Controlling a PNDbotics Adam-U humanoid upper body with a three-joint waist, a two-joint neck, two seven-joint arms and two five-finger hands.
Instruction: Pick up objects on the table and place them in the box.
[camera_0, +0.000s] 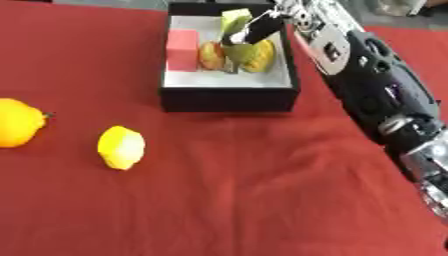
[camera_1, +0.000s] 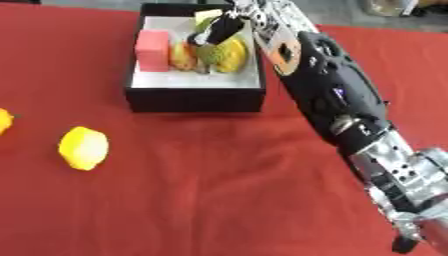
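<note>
While no writing shows, right hand (camera_0: 262, 27) reaches into box (camera_0: 229, 100).

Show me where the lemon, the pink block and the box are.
lemon (camera_0: 121, 147), left eye view, middle of its yellow skin.
pink block (camera_0: 182, 49), left eye view, centre of its top face.
box (camera_0: 227, 100), left eye view, near black outer wall.
</note>
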